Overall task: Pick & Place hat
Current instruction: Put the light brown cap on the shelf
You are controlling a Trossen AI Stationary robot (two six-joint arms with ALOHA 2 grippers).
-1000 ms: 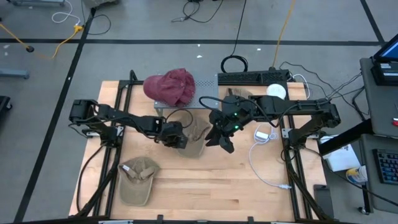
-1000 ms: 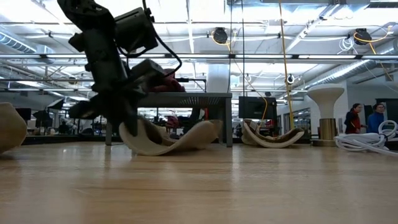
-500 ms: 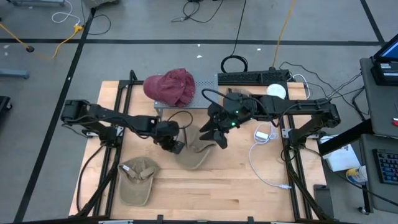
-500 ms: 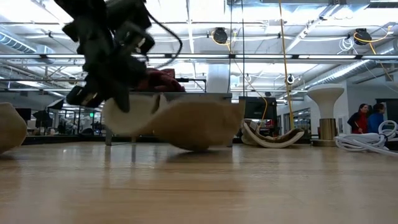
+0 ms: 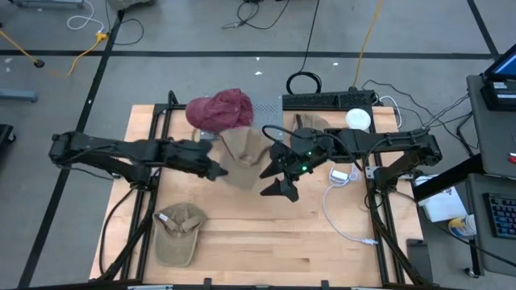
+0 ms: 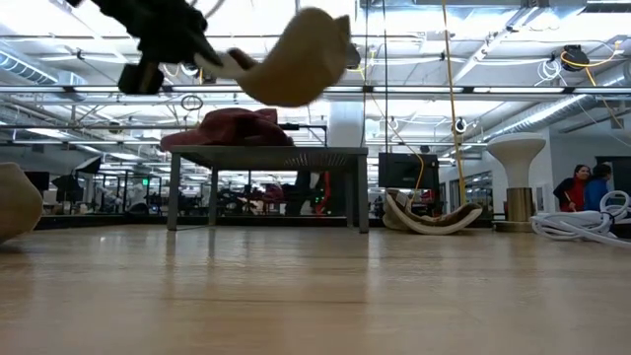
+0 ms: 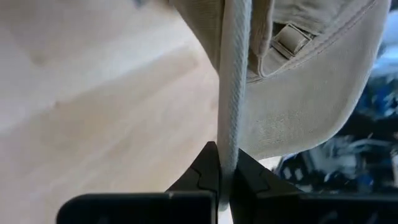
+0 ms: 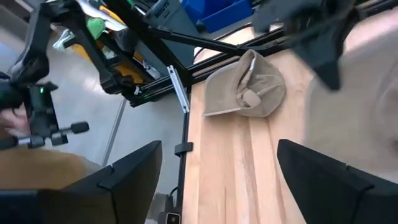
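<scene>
High view: left gripper pinches lifted tan hat

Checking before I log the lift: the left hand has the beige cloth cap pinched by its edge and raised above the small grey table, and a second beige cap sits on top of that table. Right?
Not quite. The left hand does hold the beige cloth cap raised, but what sits on the small grey table is a dark red cap, as the low view shows. The second beige cap lies on the wooden tabletop.
</scene>
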